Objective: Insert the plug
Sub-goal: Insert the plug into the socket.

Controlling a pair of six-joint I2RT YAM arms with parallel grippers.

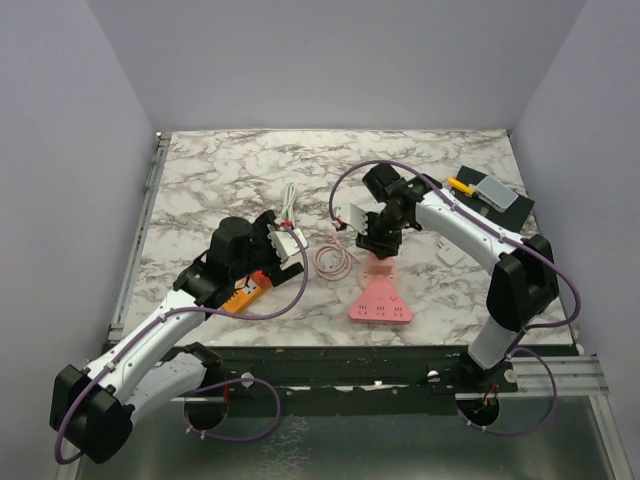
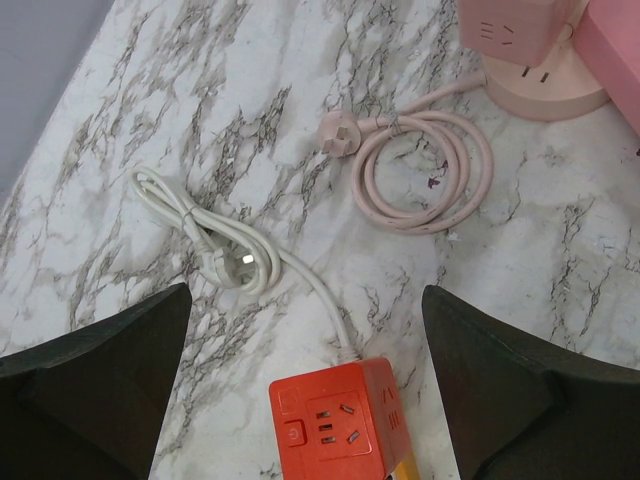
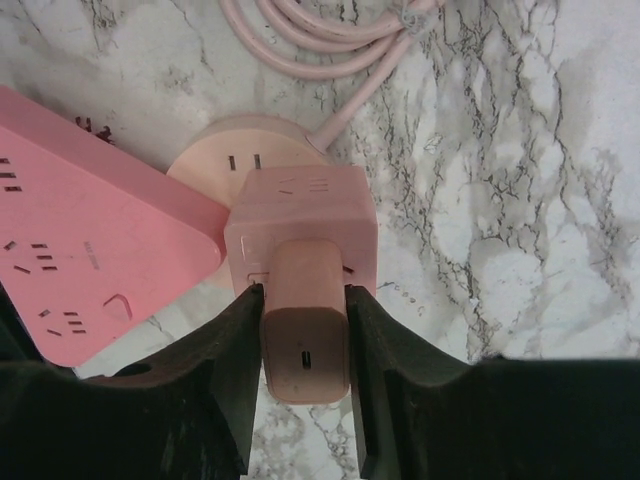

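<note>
Right gripper (image 3: 304,296): we are seeing its fingers (image 3: 235,345) closely flanking the pink plug (image 3: 305,345); squeezing or not, we cannot tell. The plug is sitting in the cube socket (image 3: 300,212).

Left arm reaches forward, its hand (image 2: 305,300) spread wide, pointing only slightly down; right arm bends inward, its hand (image 3: 303,292) pinching the pink plug (image 3: 305,350).

You are looking down from above, behind arm bases (image 1: 205,400), far off. Left wrist camera facing down at marble table (image 2: 150,100), mid-range. Right wrist camera sitting close on pink plug (image 3: 305,330). Both wrist views showing pink socket cube (image 2: 510,30).
</note>
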